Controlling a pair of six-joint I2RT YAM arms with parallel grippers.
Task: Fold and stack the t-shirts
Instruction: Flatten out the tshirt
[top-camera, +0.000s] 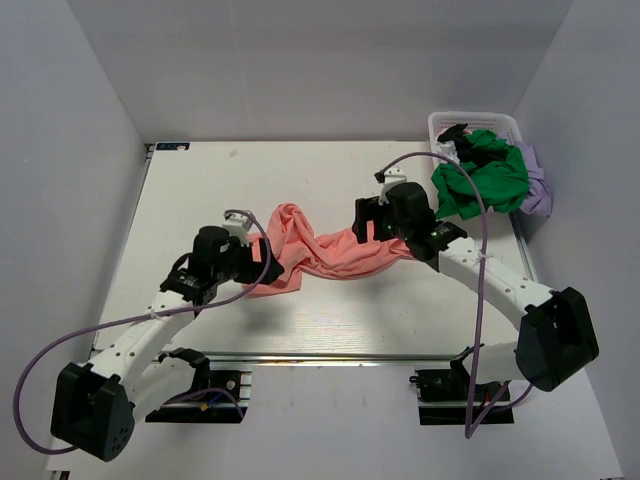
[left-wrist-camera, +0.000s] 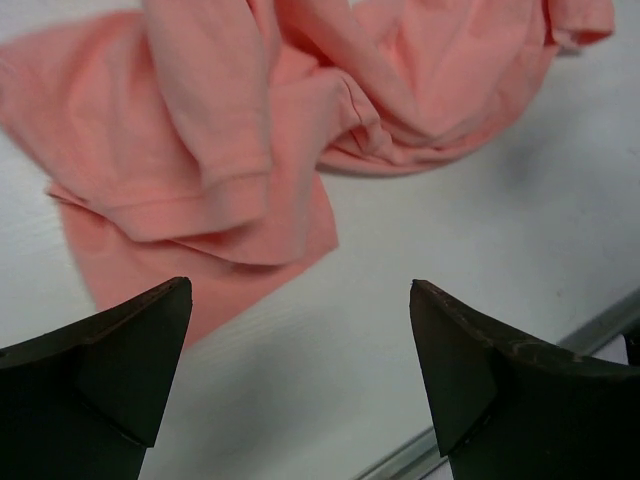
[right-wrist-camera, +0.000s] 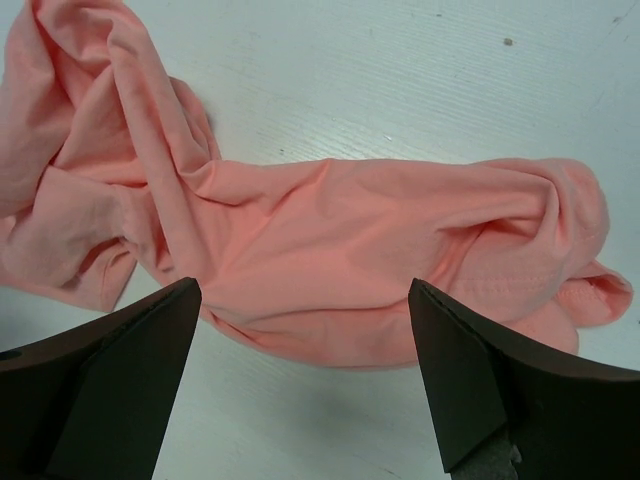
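Observation:
A salmon-pink t-shirt (top-camera: 320, 250) lies crumpled in a twisted band across the middle of the table. It also shows in the left wrist view (left-wrist-camera: 220, 150) and the right wrist view (right-wrist-camera: 330, 250). My left gripper (top-camera: 268, 268) is open and empty above the shirt's left end; in its own view the gripper (left-wrist-camera: 300, 330) hangs over bare table just off the cloth edge. My right gripper (top-camera: 362, 232) is open and empty above the shirt's right end, over the cloth's lower edge (right-wrist-camera: 305, 325). A bright green t-shirt (top-camera: 480, 180), a lilac one (top-camera: 537, 190) and a dark one (top-camera: 465, 135) lie in and over the basket.
A white lattice basket (top-camera: 475, 125) stands at the back right corner, with shirts spilling over its front and right side. A metal rail (top-camera: 330, 355) runs along the table's near edge. White walls close in the left, back and right.

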